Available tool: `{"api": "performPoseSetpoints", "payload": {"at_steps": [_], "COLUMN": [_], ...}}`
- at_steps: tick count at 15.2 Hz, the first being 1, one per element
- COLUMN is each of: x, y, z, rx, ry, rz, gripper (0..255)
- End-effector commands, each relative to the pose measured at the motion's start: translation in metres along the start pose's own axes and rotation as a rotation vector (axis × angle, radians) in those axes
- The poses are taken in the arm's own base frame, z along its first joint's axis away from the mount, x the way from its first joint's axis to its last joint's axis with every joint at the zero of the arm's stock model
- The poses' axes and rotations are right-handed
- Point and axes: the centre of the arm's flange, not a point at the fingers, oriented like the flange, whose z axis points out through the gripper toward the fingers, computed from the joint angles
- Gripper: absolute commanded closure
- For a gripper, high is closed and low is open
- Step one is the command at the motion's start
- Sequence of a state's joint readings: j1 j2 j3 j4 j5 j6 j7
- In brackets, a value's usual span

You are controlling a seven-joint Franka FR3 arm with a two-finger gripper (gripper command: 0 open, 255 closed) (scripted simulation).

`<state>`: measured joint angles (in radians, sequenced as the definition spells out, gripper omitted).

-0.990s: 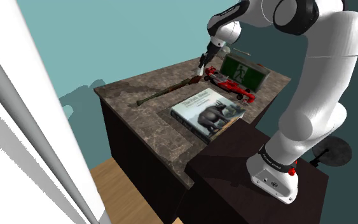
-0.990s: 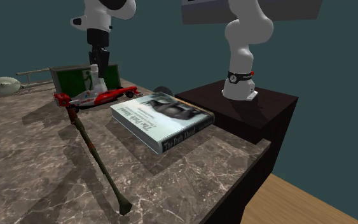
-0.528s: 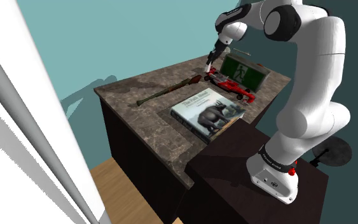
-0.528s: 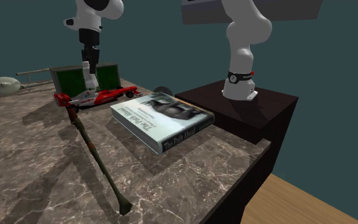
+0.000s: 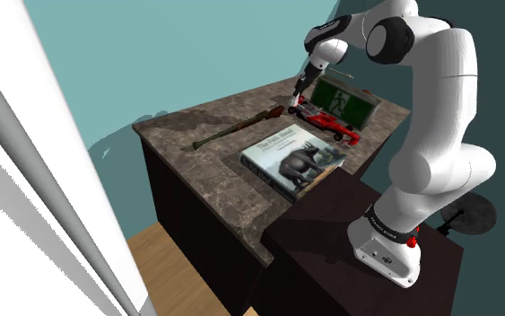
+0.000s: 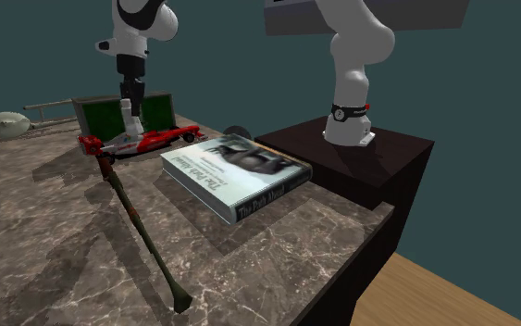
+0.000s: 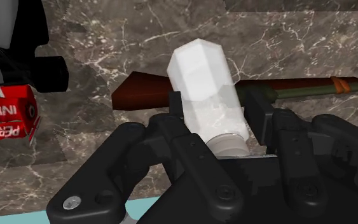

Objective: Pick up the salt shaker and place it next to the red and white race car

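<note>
My black gripper [image 7: 215,111] is shut on the white, faceted salt shaker [image 7: 204,89], one finger on each side of it. In the second exterior view the gripper [image 6: 133,100] holds the shaker [image 6: 134,123] upright just behind the red and white race car [image 6: 142,141], low over the marble counter. In the shoulder view the gripper [image 5: 300,90] hangs at the car's [image 5: 328,121] far end. The car's red rear wing lies beside the fingers. I cannot tell whether the shaker touches the counter.
A long red-and-green handled tool [image 6: 138,222] lies across the counter, its dark red end [image 7: 145,95] under the shaker. A green box [image 5: 344,103] stands behind the car. A thick book [image 5: 293,159] lies near the stand. A pale rounded object [image 6: 6,123] sits at the far corner.
The gripper has carried the shaker from above the tool's end over to the car's far end, toward the green box. The arm's upper links swung along with it.
</note>
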<state>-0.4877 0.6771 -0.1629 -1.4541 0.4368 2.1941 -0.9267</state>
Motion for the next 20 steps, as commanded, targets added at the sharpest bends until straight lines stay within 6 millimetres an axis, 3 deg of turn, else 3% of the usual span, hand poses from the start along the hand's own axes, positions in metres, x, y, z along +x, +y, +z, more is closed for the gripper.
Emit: {"api": "performPoseSetpoints", "payload": {"at_steps": [1, 20], "x": [-0.002, -0.027], "y": [0.001, 0.014], "z": [0.009, 0.106], "rx": [0.0, 0.0], "ry": [0.0, 0.0], "rz": [0.0, 0.0], "gripper": [255, 255]}}
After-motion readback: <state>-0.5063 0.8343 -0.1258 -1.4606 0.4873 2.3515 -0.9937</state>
